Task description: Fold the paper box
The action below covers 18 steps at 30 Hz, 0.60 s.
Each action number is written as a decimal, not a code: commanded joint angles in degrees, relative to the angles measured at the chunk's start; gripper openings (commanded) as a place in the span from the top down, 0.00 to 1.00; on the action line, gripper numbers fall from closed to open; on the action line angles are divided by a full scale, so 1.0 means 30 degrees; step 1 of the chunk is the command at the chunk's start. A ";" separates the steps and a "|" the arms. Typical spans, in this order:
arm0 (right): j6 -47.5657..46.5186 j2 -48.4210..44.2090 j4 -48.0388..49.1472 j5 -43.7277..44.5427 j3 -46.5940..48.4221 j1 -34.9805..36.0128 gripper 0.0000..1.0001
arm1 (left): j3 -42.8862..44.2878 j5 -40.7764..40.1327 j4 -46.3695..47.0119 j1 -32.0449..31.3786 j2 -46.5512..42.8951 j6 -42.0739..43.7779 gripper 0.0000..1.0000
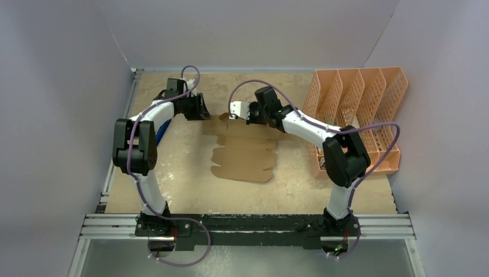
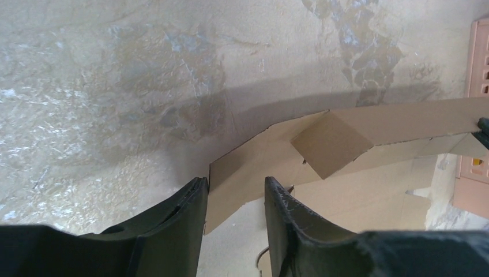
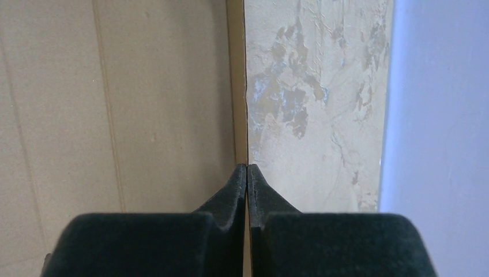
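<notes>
The paper box is a flat brown die-cut sheet in the middle of the table, with its far strip lifted off the surface. My right gripper is shut on the edge of that raised strip, which runs straight between its fingertips. In the top view the right gripper is at the middle of the sheet's far edge. My left gripper is just left of it. In the left wrist view its jaws stand apart, with the corner of a raised cardboard flap in the gap, against the left finger. A small tab is folded up on the strip.
A peach-orange perforated file organizer stands along the right side, and its edge also shows in the left wrist view. Pale walls close in the back and both sides. A blue object lies beside the left arm.
</notes>
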 commanded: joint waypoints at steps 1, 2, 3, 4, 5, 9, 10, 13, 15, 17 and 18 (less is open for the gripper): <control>-0.0993 -0.1439 0.1222 0.0679 -0.0444 0.0215 1.00 | 0.0375 0.1364 0.0269 0.0134 -0.0073 0.1076 0.62; -0.1104 -0.1518 0.1421 0.0756 -0.0611 0.0235 1.00 | 0.0338 0.1483 0.0339 0.0134 -0.0094 0.1204 0.64; -0.1198 -0.1582 0.1585 0.0857 -0.0707 0.0261 1.00 | 0.0298 0.1652 0.0372 0.0134 -0.0089 0.1311 0.67; -0.1273 -0.1656 0.1712 0.0906 -0.0781 0.0306 1.00 | 0.0263 0.1816 0.0410 0.0112 -0.0096 0.1387 0.68; -0.1318 -0.1743 0.1845 0.0996 -0.0860 0.0301 1.00 | 0.0207 0.1953 0.0492 0.0105 -0.0126 0.1419 0.69; -0.1638 -0.2176 0.2707 0.1395 -0.1441 0.0387 1.00 | -0.0299 0.2274 0.0974 0.0082 -0.0577 0.1377 0.73; -0.1694 -0.2302 0.2958 0.1527 -0.1602 0.0425 1.00 | -0.0508 0.2359 0.1101 0.0054 -0.0761 0.1333 0.74; -0.1927 -0.2616 0.3779 0.1880 -0.2113 0.0482 1.00 | -0.1129 0.2259 0.1238 -0.0215 -0.1512 0.1397 0.75; -0.2188 -0.2883 0.4294 0.2101 -0.2464 0.0545 1.00 | -0.1692 0.2152 0.1453 -0.0439 -0.2311 0.1387 0.75; -0.2384 -0.3115 0.4872 0.2152 -0.2861 0.0591 1.00 | -0.2315 0.1980 0.1711 -0.0656 -0.3047 0.1190 0.76; -0.2534 -0.3254 0.5122 0.2152 -0.3050 0.0600 1.00 | -0.2627 0.1853 0.1793 -0.0771 -0.3450 0.1108 0.76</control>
